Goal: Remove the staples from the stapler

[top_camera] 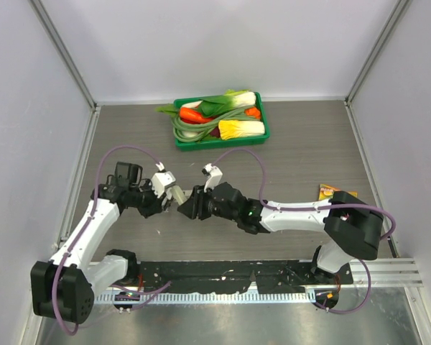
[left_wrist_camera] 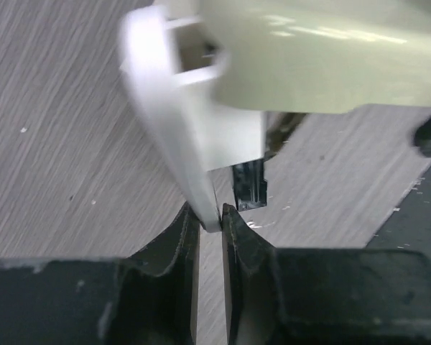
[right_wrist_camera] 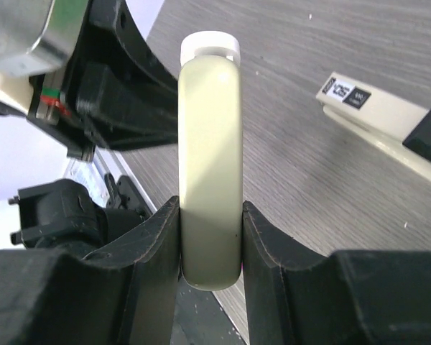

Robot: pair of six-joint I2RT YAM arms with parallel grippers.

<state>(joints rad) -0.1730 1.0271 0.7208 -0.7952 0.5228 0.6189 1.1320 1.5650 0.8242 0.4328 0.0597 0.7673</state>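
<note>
Sides of a cream stapler [right_wrist_camera: 210, 144] are clamped by the right gripper [right_wrist_camera: 210, 210] at lower centre; its thin white edge is pinched in the nearly closed left gripper [left_wrist_camera: 210, 215]. The stapler [right_wrist_camera: 377, 118], pale with a black end, is seen lying on the desk [right_wrist_camera: 309, 194] at upper right of the right wrist view, apart from the right gripper.

Both my arms: white link shells, chunky black joint housings, black wrists. Left arm [top_camera: 79, 241], right arm [top_camera: 294, 214]. A purple cable [top_camera: 133, 148] loops off each one. Small green light on the right forearm. Left fingers [left_wrist_camera: 176, 251] and right fingers [right_wrist_camera: 154, 251]: matte black, curved inner faces, lightly scuffed.
</note>
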